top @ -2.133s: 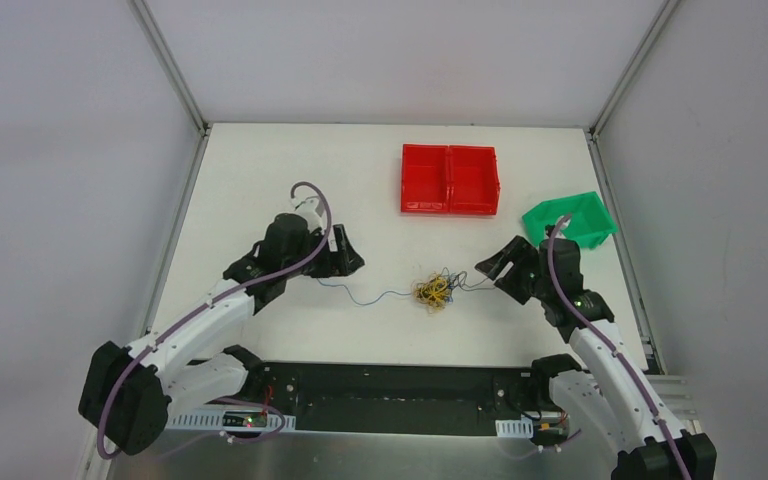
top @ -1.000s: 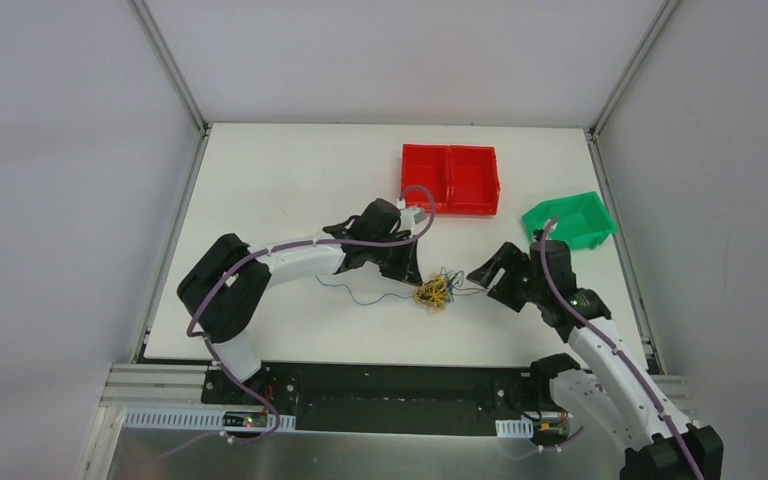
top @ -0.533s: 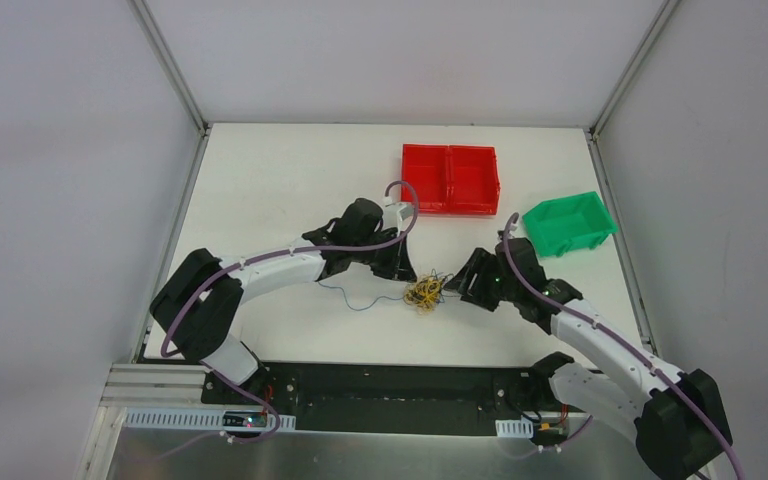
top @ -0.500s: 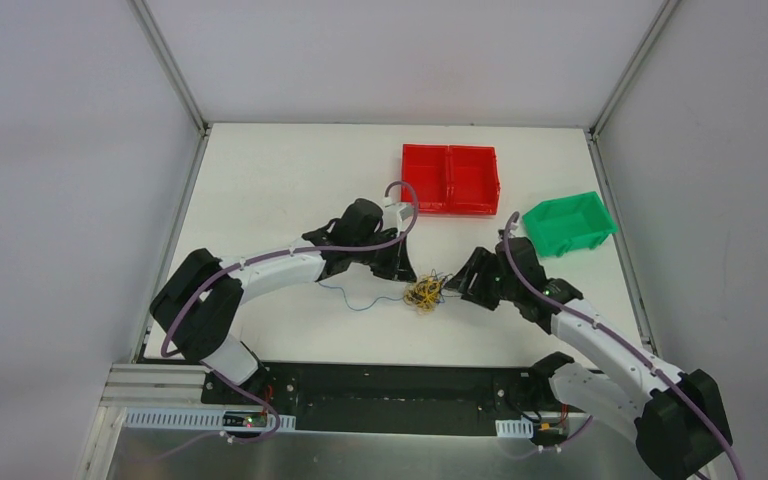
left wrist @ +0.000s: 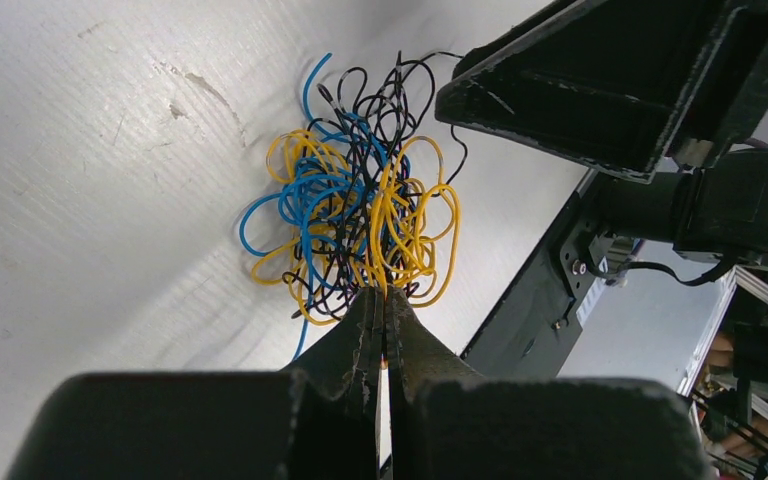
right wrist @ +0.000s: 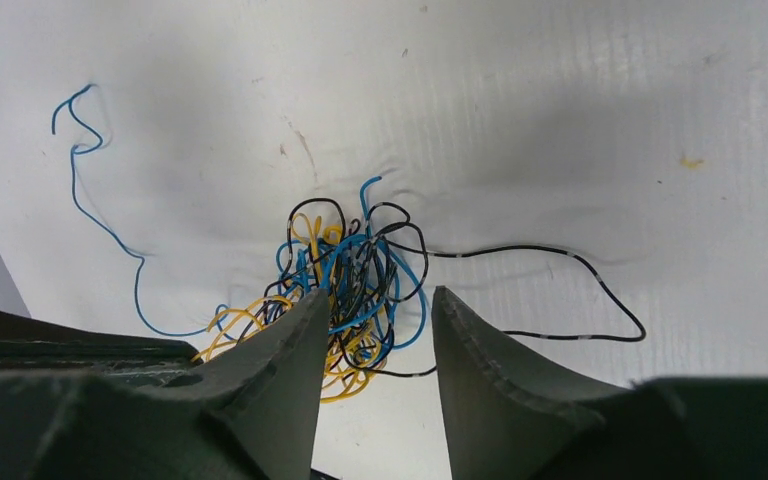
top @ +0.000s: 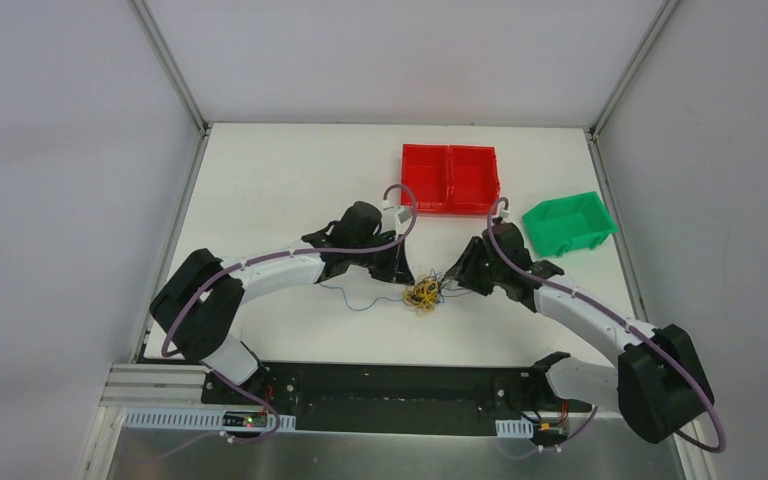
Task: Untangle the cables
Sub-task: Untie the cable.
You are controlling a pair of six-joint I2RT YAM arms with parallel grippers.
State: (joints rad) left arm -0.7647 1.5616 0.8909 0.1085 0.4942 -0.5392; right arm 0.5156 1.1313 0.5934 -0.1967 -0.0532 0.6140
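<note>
From above, the cables [top: 424,293] lie as a small knotted clump on the white table [top: 280,180], near its front edge and between the two arms. The left gripper [top: 403,272] sits at the clump's left side and the right gripper [top: 450,277] at its right, both just beside it. A blue strand [top: 360,298] trails out of the clump to the left. A red two-compartment bin [top: 450,178] stands farther back, with a green bin [top: 568,222] to its right (both well apart from the clump).

In the left wrist view, the left gripper's fingers [left wrist: 365,330] are pressed together, their tips touching the near edge of the yellow, blue and black tangle [left wrist: 350,225]. A sliver of yellow shows in the seam between them, so a strand is pinched there.

In the right wrist view, the right gripper's fingers [right wrist: 290,350] stand apart, and the near part of the clump [right wrist: 355,270] lies in the gap between them. Whether the pads touch the wires I cannot tell. A black strand [right wrist: 580,270] loops out to the right across the table.
</note>
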